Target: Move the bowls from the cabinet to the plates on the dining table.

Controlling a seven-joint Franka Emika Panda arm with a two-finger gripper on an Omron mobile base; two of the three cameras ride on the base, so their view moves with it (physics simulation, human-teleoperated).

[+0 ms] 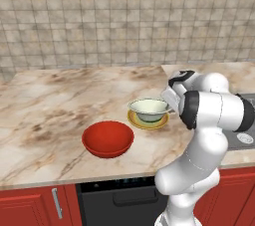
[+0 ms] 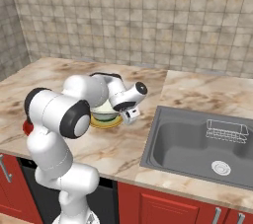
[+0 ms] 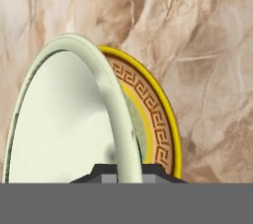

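While the red bowl (image 1: 108, 139) rests on the marble dining table (image 1: 45, 115), the gripper (image 3: 129, 171) is clamped on the rim of the cream-white bowl (image 1: 149, 109) — it sits over the yellow-rimmed plate (image 1: 160, 122), just beside the red 1.

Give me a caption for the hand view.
Gripper shut on the cream-white bowl's rim, over the yellow-rimmed plate.

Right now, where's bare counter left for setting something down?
Free: the marble stretch left of the red bowl toward the tiled wall, and the strip between the yellow-rimmed plate and the sink. Crowded: the gripper, shut on the cream bowl rim, over that plate.
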